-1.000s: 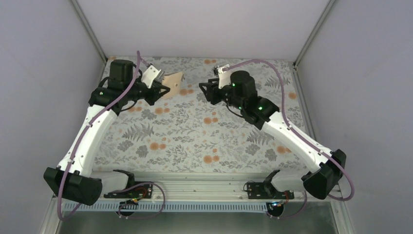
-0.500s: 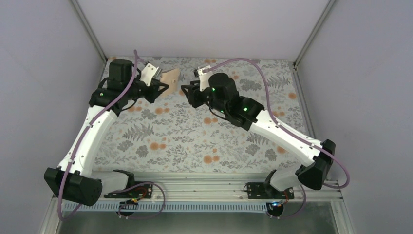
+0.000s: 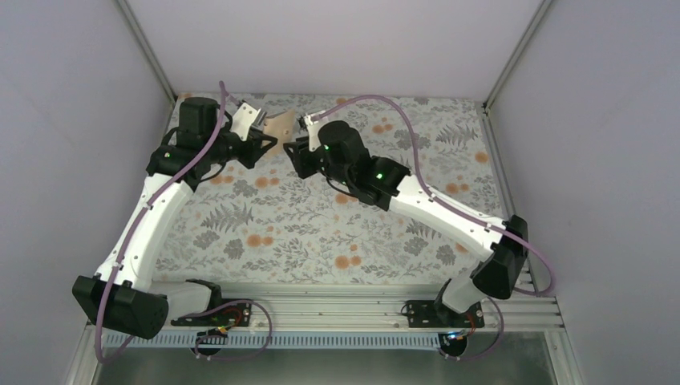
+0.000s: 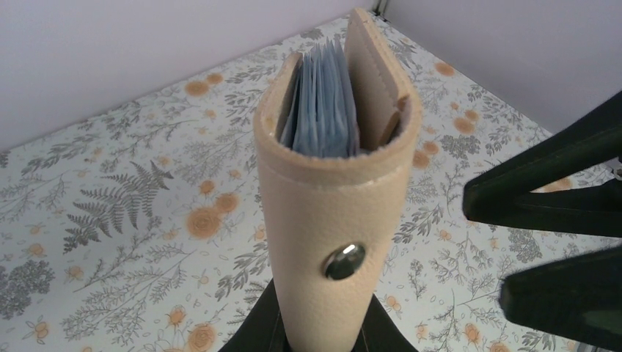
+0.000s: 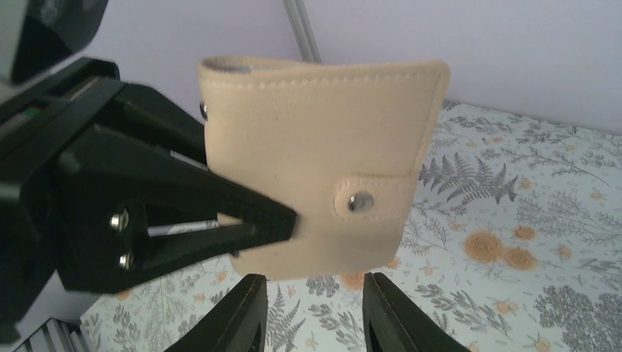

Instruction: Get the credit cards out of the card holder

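No writing, brand, number or sign is legible anywhere, the card holder [image 5: 315, 161] included.

We count card holder [image 5: 323, 147]: one. Metal studs [image 5: 359, 202] on it: two in right wrist view. Pale blue sleeves [image 4: 323, 110] inside: several, packed too tight for us to number. Of cards we cannot tell number. Arms [image 3: 148, 220]: two. Grippers: two, left gripper [image 5: 279, 218] and right gripper [image 5: 314, 282]. Purple cables [image 3: 377, 98]: two. Flowered table [image 3: 321, 233]: one.
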Action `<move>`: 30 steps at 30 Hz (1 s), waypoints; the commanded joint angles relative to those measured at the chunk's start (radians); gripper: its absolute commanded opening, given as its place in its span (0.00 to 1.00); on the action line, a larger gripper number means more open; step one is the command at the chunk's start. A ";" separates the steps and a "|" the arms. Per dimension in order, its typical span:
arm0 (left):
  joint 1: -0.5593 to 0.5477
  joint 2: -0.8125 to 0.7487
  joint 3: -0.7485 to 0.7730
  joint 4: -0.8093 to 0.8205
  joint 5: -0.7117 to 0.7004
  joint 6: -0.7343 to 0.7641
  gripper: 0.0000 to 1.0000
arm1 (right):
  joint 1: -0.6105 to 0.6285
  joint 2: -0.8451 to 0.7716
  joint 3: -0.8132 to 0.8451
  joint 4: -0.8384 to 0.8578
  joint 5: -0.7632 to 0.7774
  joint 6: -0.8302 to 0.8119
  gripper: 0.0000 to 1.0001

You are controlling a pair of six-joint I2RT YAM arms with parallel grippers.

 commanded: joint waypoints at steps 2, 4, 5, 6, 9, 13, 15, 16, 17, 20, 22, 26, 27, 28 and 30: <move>0.003 -0.026 0.001 0.020 0.027 -0.008 0.02 | 0.013 0.050 0.091 0.026 0.094 0.002 0.31; 0.003 -0.026 0.002 0.020 0.034 -0.010 0.02 | 0.014 0.061 0.093 0.044 0.116 0.001 0.30; 0.004 -0.025 0.003 0.020 0.036 -0.010 0.02 | 0.013 0.069 0.095 0.049 0.127 0.001 0.29; 0.003 -0.026 0.004 0.020 0.035 -0.010 0.02 | 0.012 0.078 0.101 0.049 0.137 0.002 0.28; 0.003 -0.023 0.004 0.020 0.034 -0.010 0.02 | 0.008 0.109 0.122 0.041 0.143 0.001 0.27; 0.003 -0.023 -0.002 0.023 0.037 -0.010 0.02 | 0.005 0.158 0.150 0.046 0.135 -0.004 0.27; 0.003 -0.023 -0.001 0.022 0.041 -0.009 0.02 | 0.005 0.180 0.172 0.035 0.141 -0.006 0.27; 0.002 -0.023 0.001 0.021 0.043 -0.008 0.02 | 0.004 0.191 0.186 0.023 0.149 -0.007 0.26; 0.003 -0.024 0.001 0.021 0.046 -0.007 0.02 | 0.002 0.203 0.192 0.017 0.162 -0.004 0.25; 0.003 -0.025 -0.001 0.020 0.063 -0.006 0.03 | -0.001 0.213 0.193 0.012 0.189 -0.002 0.20; 0.002 -0.025 -0.001 0.019 0.068 -0.006 0.02 | -0.006 0.217 0.192 0.006 0.207 -0.001 0.15; 0.004 -0.025 0.001 0.018 0.071 -0.004 0.02 | -0.020 0.215 0.178 -0.001 0.226 0.007 0.04; 0.004 -0.026 0.001 0.017 0.071 -0.003 0.02 | -0.025 0.211 0.170 -0.003 0.228 0.007 0.04; 0.003 -0.028 0.001 0.016 0.071 -0.001 0.02 | -0.032 0.204 0.157 -0.003 0.231 0.009 0.04; 0.004 -0.033 0.000 0.013 0.066 0.004 0.02 | -0.051 0.177 0.122 -0.001 0.239 0.010 0.04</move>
